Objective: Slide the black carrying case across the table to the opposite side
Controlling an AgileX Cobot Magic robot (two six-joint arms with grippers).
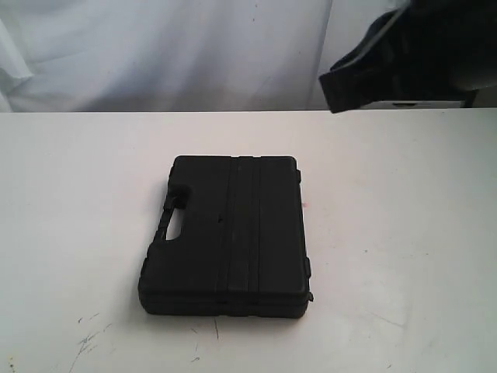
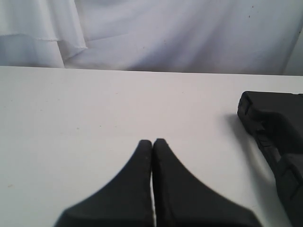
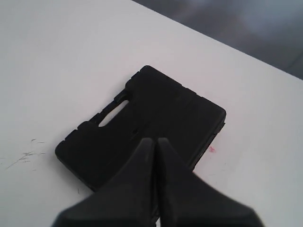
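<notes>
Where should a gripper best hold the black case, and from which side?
The handle bar on the left edge of the black case in the exterior view, probably from above: the case lies flat, its body looks too wide for jaws, and the slot lets them close around it.

The black carrying case (image 1: 227,235) was seen lying flat and closed on the worktop (image 1: 404,233), pretty much mid-worktop in the exterior view. It looked to be moulded hard plastic, rectangular with rounded corners, and a ribbed band was run across the lid from the far edge to the near edge. A carry handle (image 1: 167,221) with a slot cut-out was built into its left side in that view. The worktop itself was plain white and flat. A few dark scuff marks (image 1: 87,339) were scattered off the case's near-left corner, and a tiny pink spot (image 1: 305,206) was spotted just beside its right edge.
</notes>
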